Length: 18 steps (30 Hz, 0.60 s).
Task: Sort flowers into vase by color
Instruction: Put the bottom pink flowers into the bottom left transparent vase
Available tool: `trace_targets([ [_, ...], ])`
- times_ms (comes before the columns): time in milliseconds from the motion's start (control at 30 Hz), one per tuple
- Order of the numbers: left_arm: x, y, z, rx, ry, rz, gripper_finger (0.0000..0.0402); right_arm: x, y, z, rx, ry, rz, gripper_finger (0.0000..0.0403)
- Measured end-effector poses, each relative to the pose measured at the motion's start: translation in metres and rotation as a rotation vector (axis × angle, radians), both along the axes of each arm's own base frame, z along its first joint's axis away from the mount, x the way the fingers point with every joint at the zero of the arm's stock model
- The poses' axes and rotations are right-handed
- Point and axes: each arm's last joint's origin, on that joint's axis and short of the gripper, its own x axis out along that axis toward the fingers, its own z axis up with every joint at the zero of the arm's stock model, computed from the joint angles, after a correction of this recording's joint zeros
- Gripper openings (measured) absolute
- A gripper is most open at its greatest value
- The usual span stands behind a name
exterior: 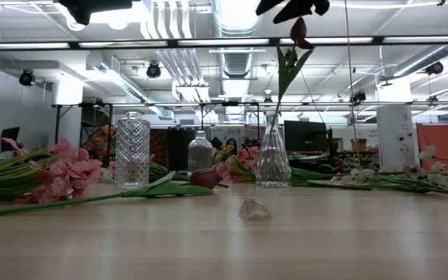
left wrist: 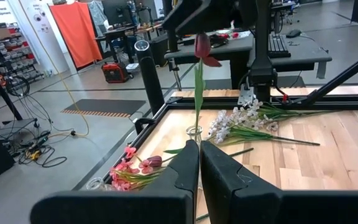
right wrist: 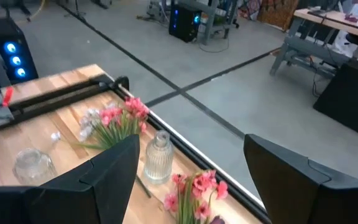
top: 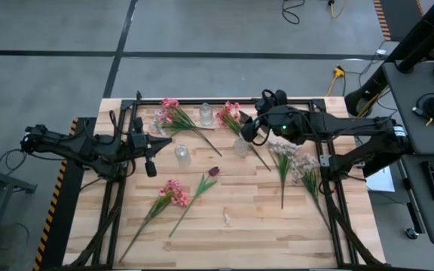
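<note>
While the right gripper [top: 246,133] hangs above the flared vase [exterior: 273,159] right of centre, a red tulip [exterior: 297,33] stands with its stalk down in the neck and its bloom just under the fingers; in the wrist view they sit apart, so it looks released, though I cannot be sure. Risk: the tall stem may tip the vase or be snagged as the arm lifts. Another tulip [top: 214,172], pink flowers [top: 173,193] and white flowers [top: 288,160] lie on the table [top: 262,226]. The left gripper [top: 150,167] waits left, fingers together.

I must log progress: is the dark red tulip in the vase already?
Yes. Its stalk stands in the clear vase; the dark red tulip stays upright above.
</note>
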Motion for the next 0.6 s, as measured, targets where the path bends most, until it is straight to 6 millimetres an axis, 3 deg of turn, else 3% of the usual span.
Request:
trace_targets([
  [400,0.014,-0.004,-0.009,-0.046,0.043,0.005,0.0000,-0.015,0.002,0.032,-0.040,-0.036,0.025,0.0281],
  [600,0.029,-0.010,-0.017,-0.088,0.105,-0.086,0.0000,-0.017,0.013,0.047,-0.079,-0.045,0.081,0.0281],
])
